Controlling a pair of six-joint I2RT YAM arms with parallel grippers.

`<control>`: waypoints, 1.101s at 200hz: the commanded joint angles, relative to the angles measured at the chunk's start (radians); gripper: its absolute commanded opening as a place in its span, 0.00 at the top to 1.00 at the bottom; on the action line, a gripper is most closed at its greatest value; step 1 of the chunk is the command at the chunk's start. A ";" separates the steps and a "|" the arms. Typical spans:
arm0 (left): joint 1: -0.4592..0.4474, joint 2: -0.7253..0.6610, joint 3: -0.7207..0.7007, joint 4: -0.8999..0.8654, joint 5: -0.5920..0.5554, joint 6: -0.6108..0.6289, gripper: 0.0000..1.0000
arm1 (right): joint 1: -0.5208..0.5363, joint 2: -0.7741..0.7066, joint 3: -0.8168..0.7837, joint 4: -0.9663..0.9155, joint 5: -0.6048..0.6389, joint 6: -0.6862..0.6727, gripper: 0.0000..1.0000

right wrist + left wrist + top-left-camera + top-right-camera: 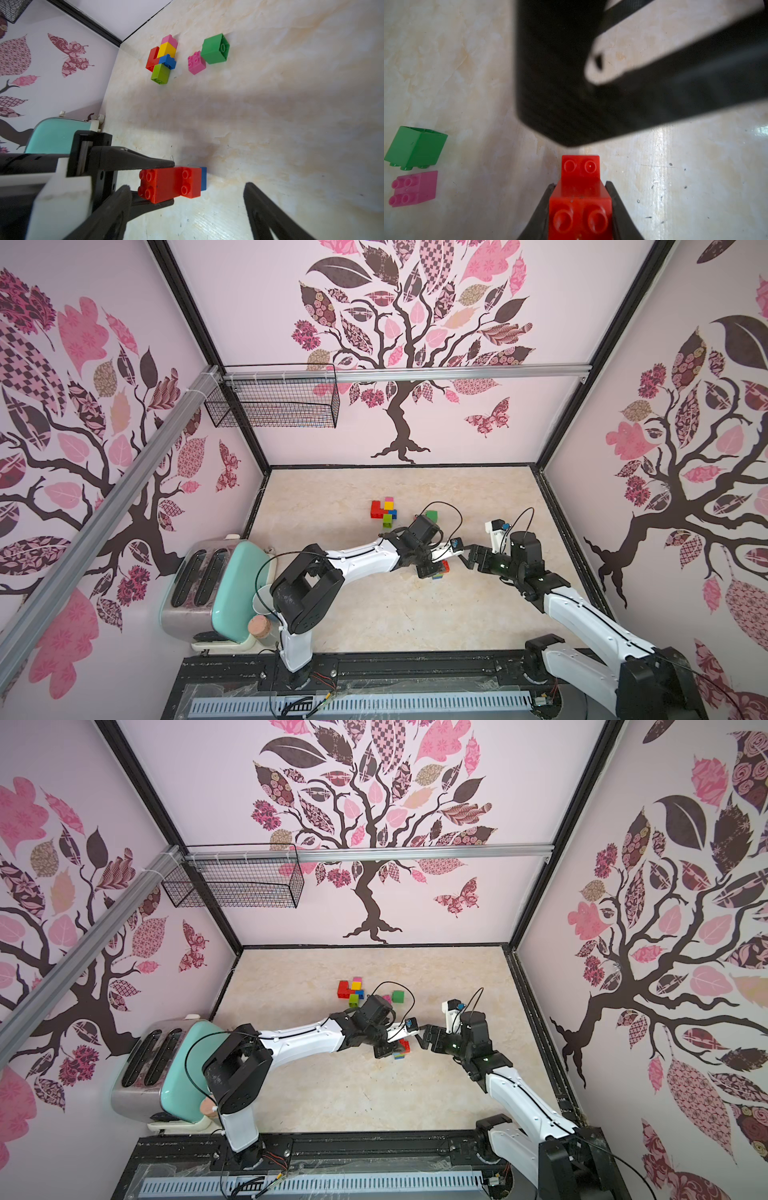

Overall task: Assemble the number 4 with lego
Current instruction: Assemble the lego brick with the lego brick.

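Lego, read left to right with twelve o'clock at the back wall: where does it lie? (Student)

At eleven o'clock on the table (374, 614) stands a part-built cluster (384, 510) of red, pink, yellow, blue and lime bricks. Near twelve lie a loose pink brick (196, 62) and a green brick (215, 48), just beside each other. Near the centre is a red stepped piece (170, 182) with a blue brick (203, 178) on its far end. The left gripper (580, 184) is clamped on that piece. The right gripper (465, 556) has its jaws apart, and the piece lies ahead of the gap between them. (Tutor)

What may fail from here? (Student)

This looks like a hand-over. If the right jaws close off-centre, they could lever the piece askew in the left grip or knock the blue brick off. If the left lets go before the right is seated, the piece would likely drop. The left wrist also sits near the two loose bricks, so a careless swing could scatter them. (Tutor)

And the poses? (Student)

The left arm stretches low from seven o'clock toward the centre, with its fingers pointing to three. The right arm rises from five o'clock with its elbow bent and its fingers pointing to nine. The two grippers face each other nose to nose. (Tutor)
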 commanded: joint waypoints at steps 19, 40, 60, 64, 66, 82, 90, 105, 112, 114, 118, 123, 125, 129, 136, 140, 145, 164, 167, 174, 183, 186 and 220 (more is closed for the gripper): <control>-0.011 0.056 -0.058 -0.042 -0.025 -0.010 1.00 | 0.017 0.122 -0.032 0.366 -0.325 0.262 0.60; -0.012 0.060 -0.051 -0.048 -0.022 -0.010 1.00 | 0.024 0.181 -0.035 0.432 -0.357 0.318 0.82; -0.011 0.058 -0.052 -0.048 -0.022 -0.012 1.00 | 0.050 0.232 0.001 0.368 -0.371 0.273 0.92; -0.011 0.058 -0.052 -0.048 -0.021 -0.011 1.00 | 0.057 0.241 0.005 0.362 -0.369 0.266 0.94; -0.012 0.058 -0.053 -0.048 -0.022 -0.012 1.00 | 0.059 0.244 0.006 0.361 -0.369 0.265 0.95; -0.011 0.056 -0.052 -0.046 -0.022 -0.013 1.00 | 0.073 0.272 0.009 0.363 -0.364 0.260 0.99; -0.011 0.058 -0.053 -0.046 -0.020 -0.015 1.00 | 0.076 0.285 0.012 0.348 -0.352 0.250 1.00; -0.011 0.060 -0.051 -0.046 -0.017 -0.017 1.00 | 0.078 0.316 0.019 0.299 -0.330 0.224 1.00; -0.012 0.059 -0.049 -0.044 -0.016 -0.017 1.00 | 0.078 0.324 0.021 0.266 -0.313 0.212 1.00; -0.012 0.059 -0.049 -0.044 -0.016 -0.018 1.00 | 0.078 0.327 0.021 0.258 -0.305 0.210 1.00; -0.012 0.058 -0.049 -0.043 -0.016 -0.020 1.00 | 0.078 0.329 0.023 0.238 -0.291 0.206 1.00; -0.012 0.056 -0.049 -0.040 -0.016 -0.023 1.00 | 0.079 0.331 0.021 0.216 -0.269 0.202 1.00; -0.012 0.056 -0.048 -0.039 -0.016 -0.024 1.00 | 0.078 0.332 0.021 0.205 -0.262 0.199 1.00; -0.012 0.055 -0.048 -0.040 -0.016 -0.025 1.00 | 0.078 0.333 0.021 0.190 -0.249 0.194 1.00; -0.012 0.050 -0.047 -0.038 -0.016 -0.030 0.89 | 0.079 0.338 0.021 0.163 -0.235 0.184 1.00; -0.012 0.047 -0.046 -0.038 -0.018 -0.037 0.85 | 0.078 0.338 0.023 0.139 -0.225 0.175 1.00; -0.012 0.042 -0.042 -0.040 -0.017 -0.043 0.77 | 0.078 0.343 0.025 0.118 -0.212 0.165 1.00; -0.012 0.012 -0.034 -0.036 -0.016 -0.062 0.52 | 0.078 0.360 0.024 0.082 -0.181 0.149 1.00; -0.012 0.006 -0.033 -0.034 -0.016 -0.066 0.50 | 0.078 0.363 0.023 0.082 -0.180 0.148 1.00; -0.012 -0.005 -0.031 -0.030 -0.017 -0.070 0.46 | 0.078 0.368 0.022 0.076 -0.176 0.148 1.00; -0.012 -0.024 -0.028 -0.025 -0.016 -0.084 0.42 | 0.078 0.373 0.024 0.066 -0.168 0.142 1.00; -0.011 -0.031 -0.027 -0.023 -0.018 -0.088 0.41 | 0.078 0.373 0.025 0.063 -0.167 0.142 1.00; -0.011 -0.126 -0.067 0.043 -0.036 -0.150 0.28 | 0.079 0.369 0.027 0.036 -0.138 0.129 1.00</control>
